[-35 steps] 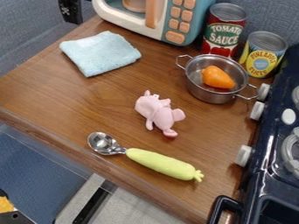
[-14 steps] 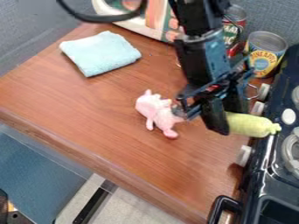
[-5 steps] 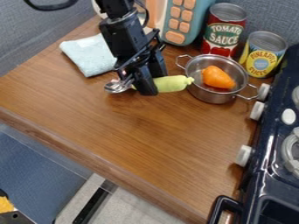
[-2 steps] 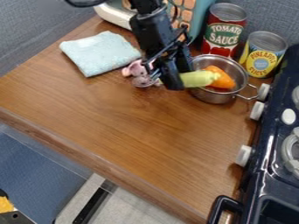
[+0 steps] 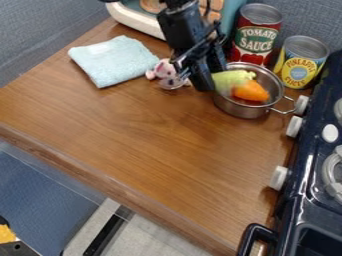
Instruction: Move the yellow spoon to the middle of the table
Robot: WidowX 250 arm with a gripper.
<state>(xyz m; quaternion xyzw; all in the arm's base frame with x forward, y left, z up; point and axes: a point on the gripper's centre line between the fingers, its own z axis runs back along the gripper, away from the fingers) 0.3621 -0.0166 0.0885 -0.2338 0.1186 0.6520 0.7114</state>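
The gripper (image 5: 208, 82) pinches the yellow spoon (image 5: 229, 79), its handle over the steel pot (image 5: 244, 111), its bowl by the pink toy animal (image 5: 162, 69); brown tabletop (image 5: 157, 145) stretches toward the near edge.

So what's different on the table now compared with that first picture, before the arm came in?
The yellow spoon has gone from the near edge up toward the pot, and the gripper has taken hold of it. The pink toy has moved from mid-table back and slightly left, beside the blue cloth. The pot, the cloth and the two cans stayed put.
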